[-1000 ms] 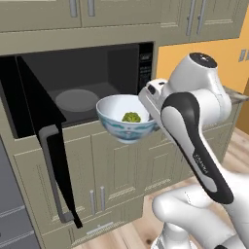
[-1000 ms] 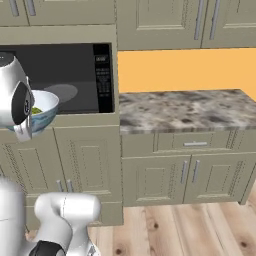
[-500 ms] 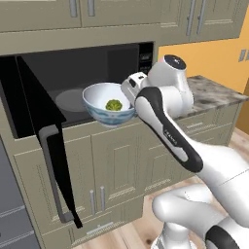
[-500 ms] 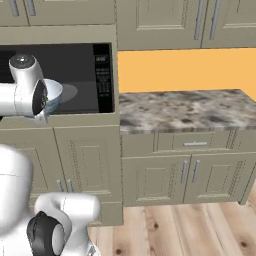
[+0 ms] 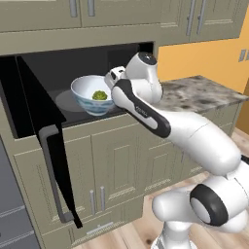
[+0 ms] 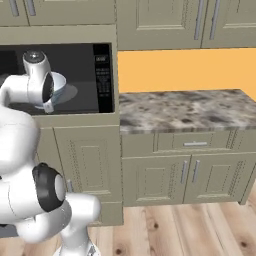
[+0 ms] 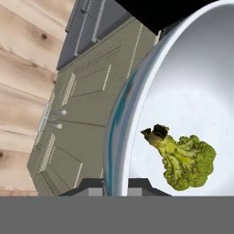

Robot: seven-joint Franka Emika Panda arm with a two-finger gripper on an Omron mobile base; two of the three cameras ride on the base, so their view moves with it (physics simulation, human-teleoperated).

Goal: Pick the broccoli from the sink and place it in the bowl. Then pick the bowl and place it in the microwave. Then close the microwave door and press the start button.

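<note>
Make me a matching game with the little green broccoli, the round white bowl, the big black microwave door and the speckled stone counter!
Things:
1. small yellow-green broccoli floret
2. round white bowl with blue-green pattern
3. black glossy microwave door
4. speckled grey stone counter

Places or states:
A. swung open
B. right of the microwave
C. lying inside the bowl
D. gripped by its rim at the microwave opening

Pairs: 1-C, 2-D, 3-A, 4-B

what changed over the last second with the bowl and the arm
The gripper, shut on the bowl's rim, carried the bowl from in front of the cabinets, in front of the right part of the opening, leftward and into the microwave opening, at its front edge. The broccoli stayed inside the bowl, the grip did not change, and the microwave door stayed open.
</note>
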